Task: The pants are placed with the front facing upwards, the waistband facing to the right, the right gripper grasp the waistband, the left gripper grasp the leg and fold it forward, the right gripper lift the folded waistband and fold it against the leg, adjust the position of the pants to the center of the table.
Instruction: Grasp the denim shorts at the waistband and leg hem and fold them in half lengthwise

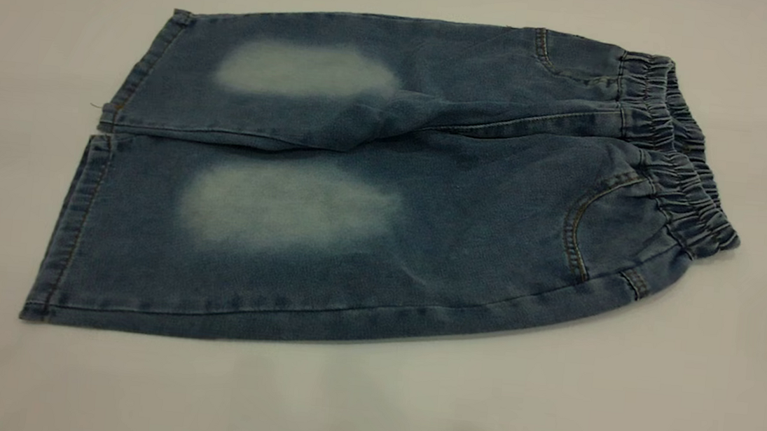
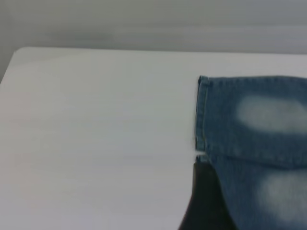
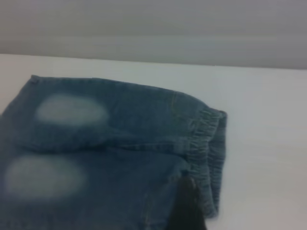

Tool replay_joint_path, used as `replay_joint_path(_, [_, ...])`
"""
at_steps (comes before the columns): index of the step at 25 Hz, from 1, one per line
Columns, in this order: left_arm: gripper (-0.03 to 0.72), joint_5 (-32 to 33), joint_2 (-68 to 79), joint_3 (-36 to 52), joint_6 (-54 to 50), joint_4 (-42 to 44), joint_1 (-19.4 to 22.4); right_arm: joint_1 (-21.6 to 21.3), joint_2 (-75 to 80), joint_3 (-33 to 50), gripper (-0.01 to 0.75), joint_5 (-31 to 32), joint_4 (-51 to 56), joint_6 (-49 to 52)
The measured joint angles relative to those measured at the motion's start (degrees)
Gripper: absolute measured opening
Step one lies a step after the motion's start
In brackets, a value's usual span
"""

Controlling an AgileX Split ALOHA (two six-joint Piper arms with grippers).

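Blue denim pants lie flat on white desk; ruched waistband and leg hem should be pinched squarely; finger state cannot be told for either gripper

Neither arm appears in the exterior view. In the left wrist view, a single dark tip of the left gripper juts into the edge of the picture, blurred and close to the camera. In the right wrist view, a dark pointed tip of the right gripper shows in the same way. How the jaws of either gripper stand cannot be made out.
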Motion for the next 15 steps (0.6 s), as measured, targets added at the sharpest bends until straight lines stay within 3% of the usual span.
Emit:
replay_joint_path(7, [0.443,-7.8,17.6,-7.4,0.0,-1.2,0.0,0.0,16.5,-4.4,0.500,-4.8,3.8,-0.4])
replay_joint_path(15, [0.443,-19.2,33.8,-10.9,0.7,-9.0,0.0,0.0,29.6,-4.5,0.500,-7.2,9.0,-3.4])
